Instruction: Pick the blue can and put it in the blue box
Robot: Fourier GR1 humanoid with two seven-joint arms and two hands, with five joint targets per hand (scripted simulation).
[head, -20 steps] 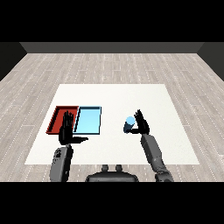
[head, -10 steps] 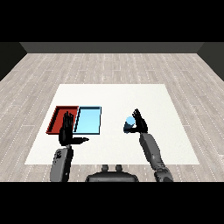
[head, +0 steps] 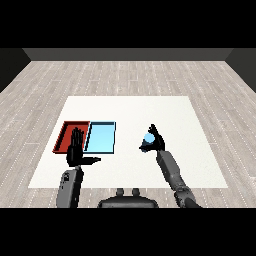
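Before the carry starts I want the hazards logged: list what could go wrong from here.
1. The blue can is mostly hidden by the right hand open beside it, so how it will sit in the fingers cannot be checked; it might shift on the way.
2. The light blue tray touches the red tray; overshooting leftward could land the can in the wrong one.
3. The left hand hangs over the red tray's near edge, close to the drop zone.

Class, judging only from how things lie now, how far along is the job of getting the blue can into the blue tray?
Done: the right hand has reached the blue can, to the right of both trays. In hand: closing in to grasp it. Left: the light blue tray holds nothing yet, so the can must travel left and be set inside. The left hand is open, over the red tray.
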